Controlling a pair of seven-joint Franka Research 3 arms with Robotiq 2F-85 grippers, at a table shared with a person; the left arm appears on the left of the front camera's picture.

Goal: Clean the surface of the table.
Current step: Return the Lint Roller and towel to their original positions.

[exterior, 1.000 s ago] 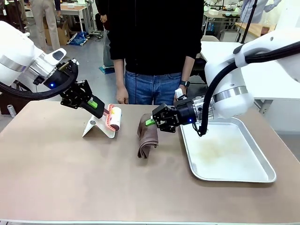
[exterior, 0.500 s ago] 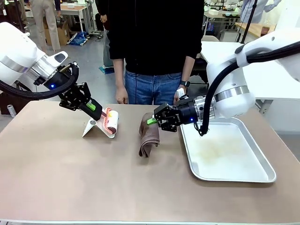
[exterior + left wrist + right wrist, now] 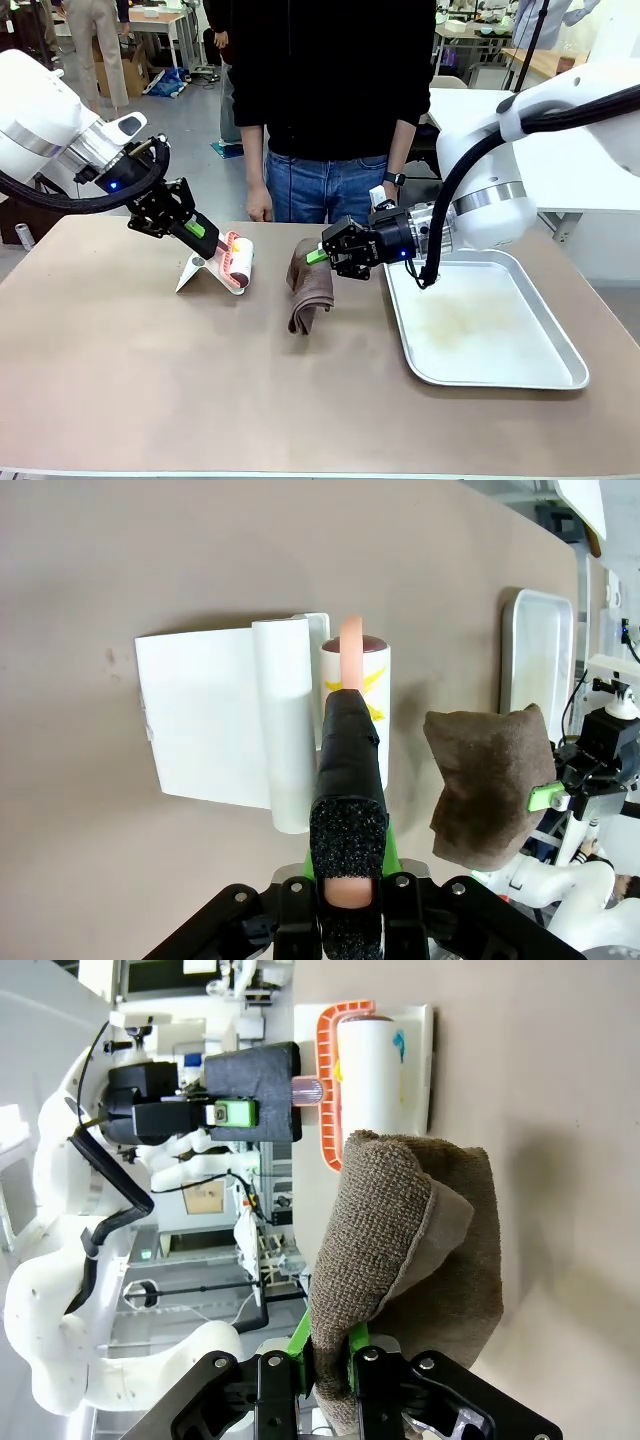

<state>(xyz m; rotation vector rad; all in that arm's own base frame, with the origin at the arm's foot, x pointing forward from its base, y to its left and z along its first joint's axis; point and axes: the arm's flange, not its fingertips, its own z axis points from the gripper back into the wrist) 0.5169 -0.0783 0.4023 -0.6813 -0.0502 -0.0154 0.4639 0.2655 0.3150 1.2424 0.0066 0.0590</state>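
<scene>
The taupe-brown table spans the front view. My left gripper is shut on the orange handle of a white lint roller, which rests against a white folded stand. In the left wrist view the roller lies beside the stand, with the gripper clamped on its handle. My right gripper is shut on the top of a brown cloth that hangs down to the table. In the right wrist view the cloth sits between the green pads of the gripper.
A silver metal tray with a stained bottom lies on the table's right side, under my right arm. A person in a black top and jeans stands at the far edge, hands down. Apart from the tray, the near half of the table is bare.
My right gripper has shifted a little left and up, carrying the brown cloth with it. My left gripper has dipped slightly and the roller still rests against the stand.
</scene>
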